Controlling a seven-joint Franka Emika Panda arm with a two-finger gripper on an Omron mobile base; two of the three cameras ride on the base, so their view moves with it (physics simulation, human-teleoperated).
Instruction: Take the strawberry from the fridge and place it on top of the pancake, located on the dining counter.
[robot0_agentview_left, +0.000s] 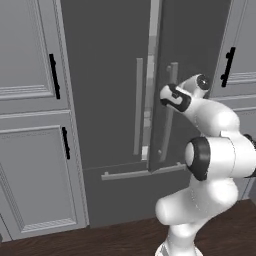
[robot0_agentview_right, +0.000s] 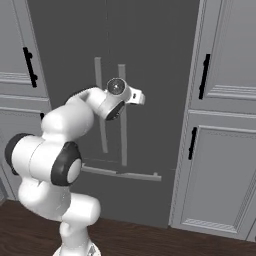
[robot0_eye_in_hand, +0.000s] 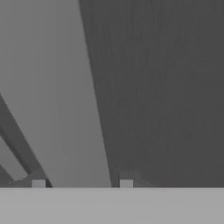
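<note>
The gripper sits at the right door's vertical bar handle of the fridge. In the left base view the hand covers the upper part of that bar; in the right base view the wrist hides the point of contact. The fingertips cannot be made out in any view, so whether the fingers are clenched on the bar, released, or merely beside it cannot be told.

The right door stands slightly ajar: in the left base view a narrow pale strip shows between the two doors, running from the top edge down to the drawer line. The gap is too thin to show shelves or contents. The strawberry is not visible; the fridge interior is hidden behind the doors.

The left door's bar handle hangs just left of the gap, untouched. A horizontal bar marks the bottom drawer, which is shut.

The hand view shows a broad pale grey bar close up, running diagonally across the dark door face; its ends are cut off.

Light grey panelled cabinets with black handles flank the fridge on both sides. Dark wood floor lies in the near foreground.
</note>
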